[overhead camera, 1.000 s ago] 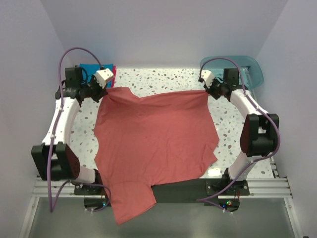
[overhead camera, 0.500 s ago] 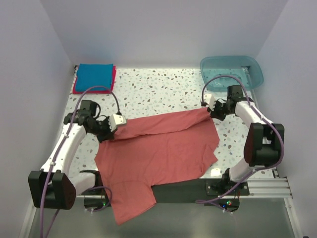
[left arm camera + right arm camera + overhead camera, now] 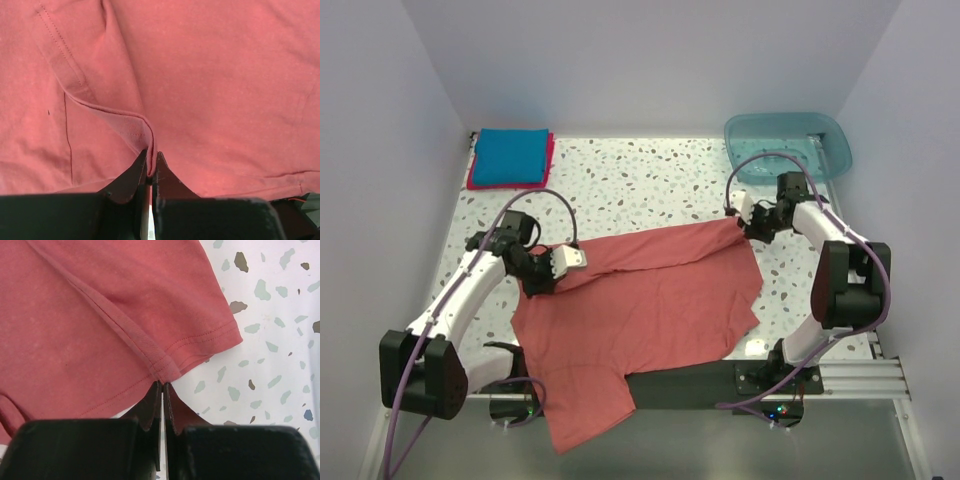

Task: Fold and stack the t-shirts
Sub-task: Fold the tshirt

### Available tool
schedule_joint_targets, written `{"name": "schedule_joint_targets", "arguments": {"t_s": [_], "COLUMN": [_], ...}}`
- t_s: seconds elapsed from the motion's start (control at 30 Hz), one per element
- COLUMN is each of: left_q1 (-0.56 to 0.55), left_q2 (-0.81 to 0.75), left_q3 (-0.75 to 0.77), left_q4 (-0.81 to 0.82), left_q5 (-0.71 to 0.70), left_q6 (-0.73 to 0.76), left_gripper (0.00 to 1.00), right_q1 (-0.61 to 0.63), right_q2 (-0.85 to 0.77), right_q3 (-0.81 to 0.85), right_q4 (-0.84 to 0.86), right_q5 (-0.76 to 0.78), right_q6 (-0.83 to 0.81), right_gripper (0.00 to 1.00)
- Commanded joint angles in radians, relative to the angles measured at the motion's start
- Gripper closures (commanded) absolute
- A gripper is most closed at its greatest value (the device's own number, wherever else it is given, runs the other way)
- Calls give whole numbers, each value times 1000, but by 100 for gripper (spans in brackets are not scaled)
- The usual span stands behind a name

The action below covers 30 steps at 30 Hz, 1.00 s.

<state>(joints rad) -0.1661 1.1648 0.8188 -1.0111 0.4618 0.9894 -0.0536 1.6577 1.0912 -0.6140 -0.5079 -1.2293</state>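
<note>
The salmon-red cotton t-shirt (image 3: 650,310) lies across the near half of the white speckled terrazzo table (image 3: 650,180), with one part hanging over the near edge between the arm bases. A second ago its far hem was stretched out close to the back of the table. That hem has since been drawn toward the near side, so a folded band of cloth now lies over the body of the shirt.

The left gripper (image 3: 151,156) has travelled from the far left corner to the shirt's left side, and its jaws are pressed together on a ridge of the red cloth. The right gripper (image 3: 162,384) has come nearer too and pinches the hemmed corner.

The folded bright blue t-shirt (image 3: 510,155), sitting on the crimson-pink t-shirt (image 3: 510,185), and the translucent teal plastic tub (image 3: 820,140) are unmoved.
</note>
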Motion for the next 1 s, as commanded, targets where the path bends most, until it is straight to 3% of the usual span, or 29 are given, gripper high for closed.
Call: {"name": "schedule_joint_targets", "arguments": {"t_s": [0.0,0.07,0.13,0.2,0.3,0.47,0.63,0.97], "left_q1": [-4,-4,-4,-6,-4,-4,-7,-36], "left_q2": [-11,-33,-62,-103,-110,77,281,456], "left_q3": [-4,12,28,54,82,156,247,244], "left_q4": [-12,-46,-111,-148,-144,9,149,273], "left_q5": [-26,-5,23,61,77,109,152,132], "left_q6": [41,93,168,208,207,-24,-260,-393], "left_gripper": [94,77,61,56,54,55,49,46], "right_q1": [0,-2,-3,-18,-35,-6,82,141], "right_q2": [-4,2,7,-2,-16,57,166,284], "right_q3": [29,36,65,105,182,344,397,361], "right_q4": [-19,-55,-99,-174,-249,-377,-383,-280], "right_q5": [-8,19,43,49,17,-72,-3,120], "right_q6": [-64,-81,-111,-134,-122,13,174,292], "right_gripper": [100,100,79,59,51,50,57,57]}}
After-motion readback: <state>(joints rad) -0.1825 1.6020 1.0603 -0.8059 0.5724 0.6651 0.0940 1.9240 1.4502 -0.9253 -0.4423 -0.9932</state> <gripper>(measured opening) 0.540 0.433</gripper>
